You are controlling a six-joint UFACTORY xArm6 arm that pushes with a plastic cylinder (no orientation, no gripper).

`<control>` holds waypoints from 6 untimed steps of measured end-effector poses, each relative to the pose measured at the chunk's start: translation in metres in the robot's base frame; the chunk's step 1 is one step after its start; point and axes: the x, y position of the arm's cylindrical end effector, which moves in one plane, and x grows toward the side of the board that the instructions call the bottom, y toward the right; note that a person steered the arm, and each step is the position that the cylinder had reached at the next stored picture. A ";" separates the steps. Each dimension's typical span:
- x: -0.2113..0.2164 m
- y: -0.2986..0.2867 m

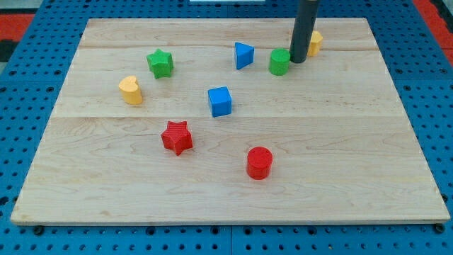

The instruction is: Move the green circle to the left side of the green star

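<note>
The green circle [279,61] sits near the view's top, right of centre. The green star [160,63] sits at the upper left, far to the circle's left. My tip [297,59] stands just right of the green circle, touching or almost touching its right side. The dark rod rises from there out of the view's top. A blue triangle [243,54] lies between the circle and the star, close to the circle's left.
A yellow block [313,42] sits just behind the rod, partly hidden. A yellow heart [131,91] lies below-left of the star. A blue cube [220,101] is near the centre, a red star [177,137] below it, a red circle [259,163] lower right. The wooden board [354,142] ends on blue pegboard.
</note>
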 end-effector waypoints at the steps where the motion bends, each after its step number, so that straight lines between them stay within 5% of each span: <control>1: 0.031 -0.020; 3: -0.019 -0.048; 5: 0.049 -0.108; 6: 0.043 -0.129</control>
